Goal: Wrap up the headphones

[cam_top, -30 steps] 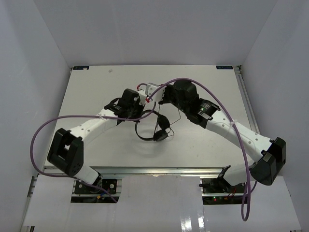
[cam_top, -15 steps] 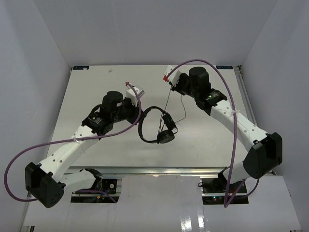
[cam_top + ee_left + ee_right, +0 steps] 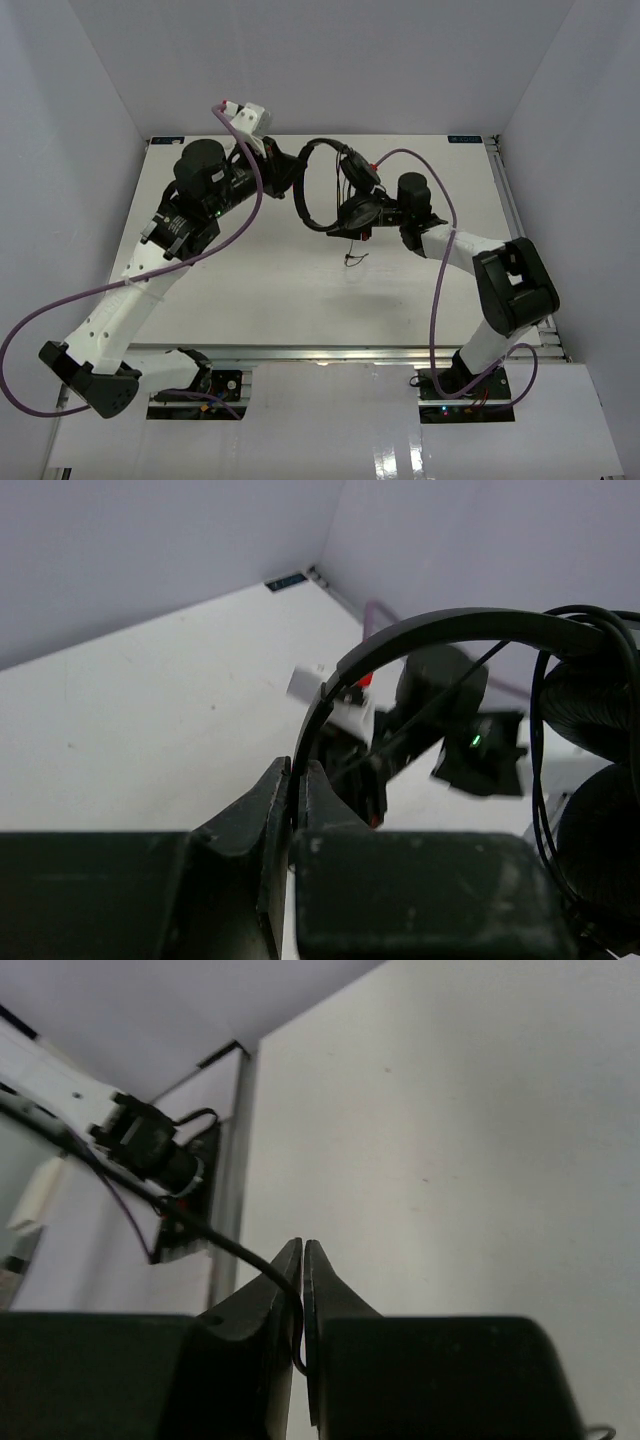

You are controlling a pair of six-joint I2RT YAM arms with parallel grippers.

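Headphones (image 3: 355, 162) newly aloft, thin black arch

The headphones (image 3: 450, 626) are plain black all over. The tabletop (image 3: 250, 290) is plain off-white, the walls (image 3: 300, 60) pale grey. The left arm (image 3: 120, 310) and right arm (image 3: 460, 245) are white with black joints, their cables (image 3: 160, 270) purple. A green light (image 3: 476, 741) glows.
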